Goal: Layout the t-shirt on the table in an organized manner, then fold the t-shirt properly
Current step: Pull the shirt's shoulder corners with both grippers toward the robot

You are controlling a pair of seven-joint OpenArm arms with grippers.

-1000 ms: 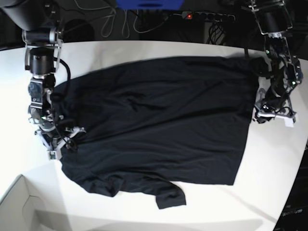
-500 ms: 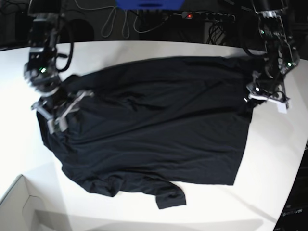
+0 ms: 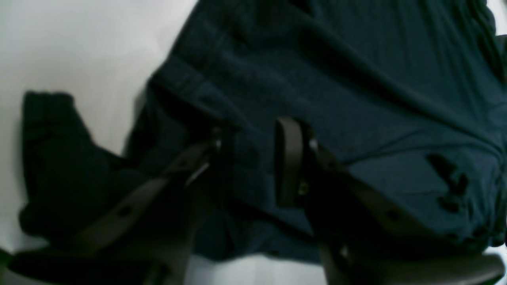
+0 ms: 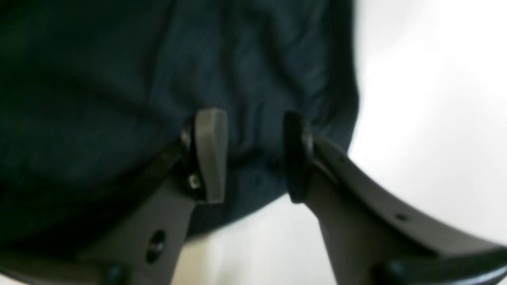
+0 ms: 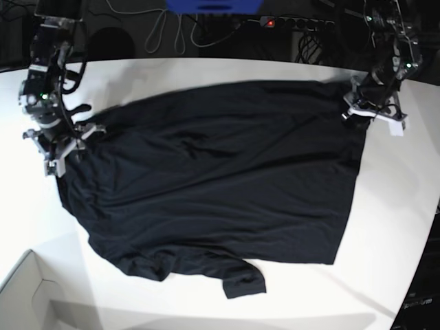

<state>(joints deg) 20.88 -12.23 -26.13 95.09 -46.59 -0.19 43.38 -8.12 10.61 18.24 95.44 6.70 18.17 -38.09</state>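
Across the white table (image 5: 206,69) lies the black t-shirt (image 5: 220,179), spread mostly flat, one sleeve (image 5: 242,280) crumpled near the front edge; no print or writing is legible. At its hem corner, the left gripper (image 3: 253,162) hovers over fabric. Right gripper (image 4: 253,156) stands released over the opposite edge.

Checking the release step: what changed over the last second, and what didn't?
Both arms drew back toward the far edge of the table. The right claw opened and left the t-shirt edge it had gripped; the cloth now lies flat beneath it. The left claw slid up along the shirt's other edge, nothing between its jaws. The shirt body and its rumpled near sleeve stayed put.
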